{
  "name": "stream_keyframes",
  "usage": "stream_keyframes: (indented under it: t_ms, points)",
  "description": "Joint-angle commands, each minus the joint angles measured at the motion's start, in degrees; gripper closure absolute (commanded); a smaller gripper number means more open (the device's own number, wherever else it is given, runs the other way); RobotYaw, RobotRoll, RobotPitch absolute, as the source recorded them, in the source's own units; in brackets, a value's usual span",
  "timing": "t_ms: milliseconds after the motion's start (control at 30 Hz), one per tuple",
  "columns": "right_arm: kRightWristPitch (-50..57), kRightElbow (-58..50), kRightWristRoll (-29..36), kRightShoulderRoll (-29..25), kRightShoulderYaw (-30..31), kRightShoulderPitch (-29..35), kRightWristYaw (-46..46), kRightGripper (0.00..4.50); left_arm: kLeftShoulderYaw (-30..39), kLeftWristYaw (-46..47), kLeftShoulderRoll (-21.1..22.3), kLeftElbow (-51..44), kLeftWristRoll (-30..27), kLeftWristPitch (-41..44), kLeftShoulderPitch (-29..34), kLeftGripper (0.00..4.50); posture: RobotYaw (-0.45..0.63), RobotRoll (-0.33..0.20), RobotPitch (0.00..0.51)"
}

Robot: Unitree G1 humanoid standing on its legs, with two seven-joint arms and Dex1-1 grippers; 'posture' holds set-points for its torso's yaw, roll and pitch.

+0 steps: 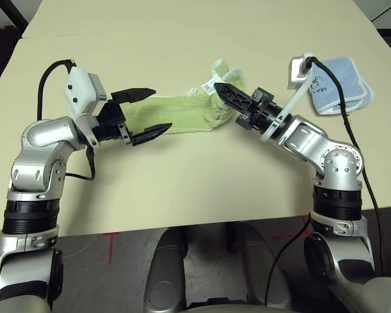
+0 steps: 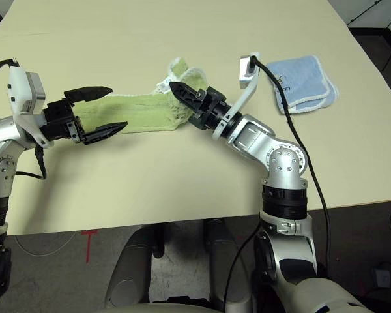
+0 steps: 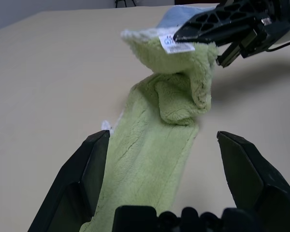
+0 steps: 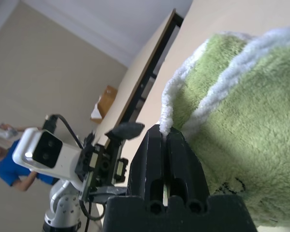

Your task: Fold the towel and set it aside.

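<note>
One tan table (image 1: pixel 182 195) lies before me, bearing two towels. The green towel (image 1: pixel 176 114) stretches as a long folded strip across the middle, between my two arms. A smaller blue towel (image 1: pixel 342 85) lies folded at the far right, well apart from it. My left arm bends in from the left, its claw (image 1: pixel 146 114) level and spread wide over the strip's left end, holding nothing. My right arm reaches in from the right, its claw (image 1: pixel 223 91) pinched tight on the green towel's white-edged right end, which is lifted off the table.
</note>
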Motion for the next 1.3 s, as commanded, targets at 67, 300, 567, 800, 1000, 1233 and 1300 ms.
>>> stream_keyframes:
  t_ms: [67,300,567,800,1000,1233,1300]
  points:
    - [0.4,1.6,-2.1,1.0,2.0,-0.5,2.0,4.48,-0.5,0.2,0.9,-2.2,0.7,-0.5,1.3,0.00,0.04,0.000,0.303]
    - [0.0,4.2,-4.9,2.4,3.1,-2.2,4.2,4.48,-0.5,0.5,1.0,-2.6,0.8,-0.5,1.8,0.00,0.05,0.000,0.303]
    - [0.1,7.5,-8.4,3.9,3.6,-4.3,7.0,4.48,-0.5,0.5,1.2,-2.6,0.8,-0.6,1.9,0.00,0.05,0.000,0.303]
    - [0.1,11.1,-12.2,5.4,5.0,-6.0,9.8,4.48,-0.4,0.6,1.5,-3.0,0.6,-0.5,2.2,0.00,0.07,0.000,0.306]
    - [0.0,13.5,-15.5,6.2,5.7,-6.5,11.4,4.48,-0.3,0.9,1.7,-3.5,0.5,-0.3,2.7,0.00,0.07,0.000,0.306]
    - [-3.5,18.8,-22.7,7.6,7.4,-7.9,11.8,4.48,-0.4,0.9,1.7,-3.6,0.5,-0.3,2.8,0.00,0.07,0.000,0.305]
    - [-4.1,20.0,-24.2,8.2,7.7,-8.3,12.2,4.48,-0.4,1.0,1.7,-3.8,0.5,-0.3,2.8,0.00,0.08,0.000,0.303]
